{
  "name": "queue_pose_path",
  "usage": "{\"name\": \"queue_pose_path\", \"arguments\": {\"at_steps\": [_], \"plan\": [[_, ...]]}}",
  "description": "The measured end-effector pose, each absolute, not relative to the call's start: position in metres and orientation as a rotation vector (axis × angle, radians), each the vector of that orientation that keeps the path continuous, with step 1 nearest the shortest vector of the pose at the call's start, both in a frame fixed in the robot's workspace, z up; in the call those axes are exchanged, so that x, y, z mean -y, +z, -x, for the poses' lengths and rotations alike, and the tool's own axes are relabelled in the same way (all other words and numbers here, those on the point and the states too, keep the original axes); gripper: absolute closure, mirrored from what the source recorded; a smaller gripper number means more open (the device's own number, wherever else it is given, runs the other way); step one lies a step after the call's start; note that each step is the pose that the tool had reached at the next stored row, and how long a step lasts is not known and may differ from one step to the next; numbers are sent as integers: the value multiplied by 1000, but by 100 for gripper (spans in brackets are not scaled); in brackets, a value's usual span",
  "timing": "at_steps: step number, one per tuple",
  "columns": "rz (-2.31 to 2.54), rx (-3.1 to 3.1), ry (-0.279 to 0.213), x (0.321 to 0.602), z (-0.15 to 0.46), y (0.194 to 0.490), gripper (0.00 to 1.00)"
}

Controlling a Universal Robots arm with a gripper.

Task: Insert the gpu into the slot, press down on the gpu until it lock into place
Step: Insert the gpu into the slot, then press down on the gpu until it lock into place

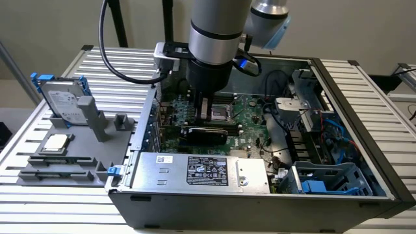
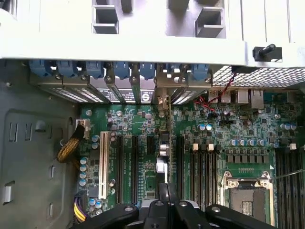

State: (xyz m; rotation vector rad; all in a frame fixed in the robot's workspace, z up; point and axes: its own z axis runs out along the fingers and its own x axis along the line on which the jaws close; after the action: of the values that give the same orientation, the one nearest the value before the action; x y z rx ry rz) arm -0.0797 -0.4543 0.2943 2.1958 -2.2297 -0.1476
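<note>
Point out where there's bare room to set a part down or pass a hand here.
Bare slats of the table lie between the grey tray and the camera, and more on the exterior view's right of the case. Inside the case it is crowded: the gripper stands over the gpu, with the power supply and blue drive cage close by.

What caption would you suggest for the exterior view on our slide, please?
Robot arm reaching into an open computer case, gripper at the top edge of the upright gpu on the motherboard.
</note>
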Motion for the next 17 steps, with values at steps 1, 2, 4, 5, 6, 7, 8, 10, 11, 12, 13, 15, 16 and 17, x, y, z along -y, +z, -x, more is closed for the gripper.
{"name": "queue_pose_path", "arguments": {"at_steps": [1, 2, 4, 5, 6, 7, 8, 10, 11, 12, 13, 15, 16, 17], "plan": [[-2196, 2230, -147, 454, 80, 294, 89], [-2196, 2230, -148, 454, 80, 294, 89], [-2196, 2230, -147, 454, 80, 294, 89], [-2196, 2230, -148, 454, 80, 294, 89], [-2196, 2230, -147, 454, 80, 294, 89], [-2196, 2230, -147, 454, 80, 294, 89], [-2196, 2230, -147, 454, 80, 294, 89], [-2196, 2230, -147, 454, 80, 294, 89], [-2196, 2230, -147, 454, 80, 294, 89], [-2196, 2230, -147, 454, 80, 294, 89], [-2196, 2230, -147, 454, 80, 294, 89], [-2196, 2230, -148, 454, 80, 294, 89], [-2196, 2230, -147, 454, 80, 294, 89], [-2196, 2230, -147, 454, 81, 294, 89]]}}
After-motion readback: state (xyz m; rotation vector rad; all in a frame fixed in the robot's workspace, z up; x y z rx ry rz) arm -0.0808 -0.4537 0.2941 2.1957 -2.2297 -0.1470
